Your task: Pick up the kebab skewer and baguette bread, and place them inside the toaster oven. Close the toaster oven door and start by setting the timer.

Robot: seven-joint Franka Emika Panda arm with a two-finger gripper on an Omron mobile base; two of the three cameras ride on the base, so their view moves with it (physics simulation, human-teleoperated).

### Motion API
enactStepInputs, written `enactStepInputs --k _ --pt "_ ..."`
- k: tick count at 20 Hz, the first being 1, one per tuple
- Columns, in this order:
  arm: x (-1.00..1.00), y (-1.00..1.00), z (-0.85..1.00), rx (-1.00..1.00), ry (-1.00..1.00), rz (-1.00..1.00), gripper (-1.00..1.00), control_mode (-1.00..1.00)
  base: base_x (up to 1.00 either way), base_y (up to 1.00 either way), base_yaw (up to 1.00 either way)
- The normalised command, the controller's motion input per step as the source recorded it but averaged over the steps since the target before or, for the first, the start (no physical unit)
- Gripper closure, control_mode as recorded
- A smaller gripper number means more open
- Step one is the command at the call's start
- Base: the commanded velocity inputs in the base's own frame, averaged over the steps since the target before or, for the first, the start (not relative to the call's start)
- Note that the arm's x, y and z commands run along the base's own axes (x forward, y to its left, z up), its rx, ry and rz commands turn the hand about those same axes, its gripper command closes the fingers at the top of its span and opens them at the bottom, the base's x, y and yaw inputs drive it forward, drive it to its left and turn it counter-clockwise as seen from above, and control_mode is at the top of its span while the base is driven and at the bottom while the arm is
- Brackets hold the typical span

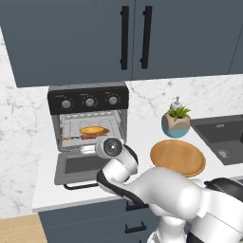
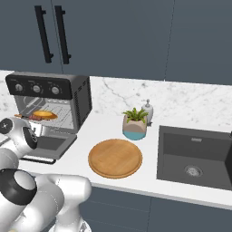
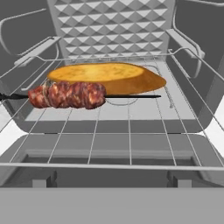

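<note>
Both foods lie on the oven [image 1: 88, 118] rack, skewer [image 3: 68, 95] touching the baguette [image 3: 105, 77] at its 6 o'clock; claw apparently open and empty, so next push the sticking-out rack in, then swing the dropped door [image 1: 80, 166] shut.

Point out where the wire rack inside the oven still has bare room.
Free: the front of the wire rack, between the kebab skewer and the open toaster oven door. Crowded: mid-rack, where the baguette bread lies just behind the skewer.
</note>
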Motion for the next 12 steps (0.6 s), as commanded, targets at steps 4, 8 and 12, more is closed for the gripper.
enactStepInputs --k 4,8,12 --pt "0.13 0.0 0.0 0.0 0.0 0.0 -1.0 -1.0 0.0 0.0 0.0" --pt "0.07 0.0 0.01 0.0 0.0 0.0 -1.0 -1.0 0.0 0.0 0.0" --pt "0.05 0.0 0.02 0.0 -0.01 0.0 -1.0 -1.0 0.0 0.0 0.0"
